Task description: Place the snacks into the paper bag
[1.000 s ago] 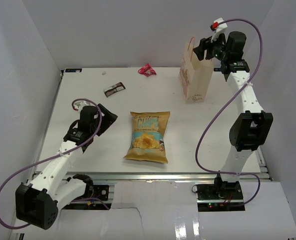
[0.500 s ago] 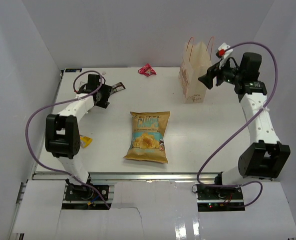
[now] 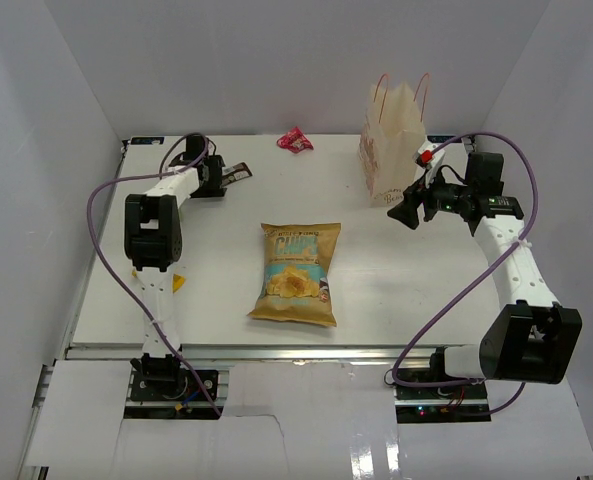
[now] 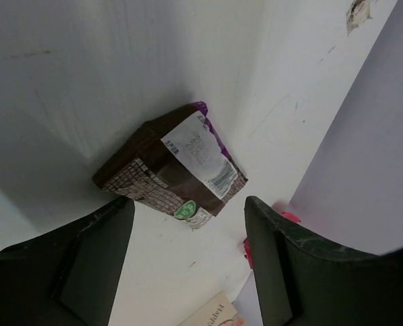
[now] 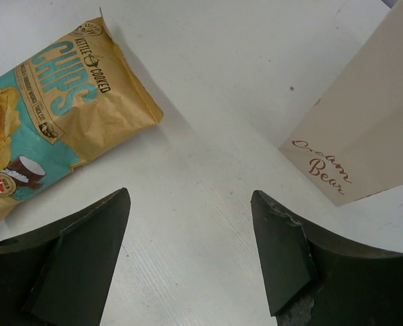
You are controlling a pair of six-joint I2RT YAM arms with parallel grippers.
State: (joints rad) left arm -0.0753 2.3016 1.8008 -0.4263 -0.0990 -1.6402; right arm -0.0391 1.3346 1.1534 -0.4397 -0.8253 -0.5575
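In the top view the chips bag (image 3: 296, 273) lies flat at the centre of the tabletop (image 3: 406, 290), printed face up, its top edge toward the top of the frame. The paper bag (image 3: 394, 150) stands upright in the upper right, mouth open, thin red-pink handles sticking up. A pink-red packet (image 3: 295, 140) rests at the upper centre, well apart from the paper bag. The dark brown packet (image 3: 234, 172) lies in the upper left, and a yellow-orange packet (image 3: 177, 283) peeks out beside the left arm (image 3: 154, 230) near the left edge.

The left jaws are at the dark brown packet. The left wrist view shows them spread wide, fingers (image 4: 92, 265) at the lower left and lower right of the frame. The packet (image 4: 170, 173) lies on the tabletop just ahead of the gap, white label up, not clamped.

The right arm (image 3: 511, 260) bends in from the right side, and the right jaws are held high just in front of the paper bag. In the right wrist view they too are spread wide and hold nothing, with bare tabletop between the fingers (image 5: 79, 258). The chips bag (image 5: 48, 122) fills the upper left of that frame, and a lower corner of the paper bag (image 5: 364, 136), with reddish script on it, stands at the right
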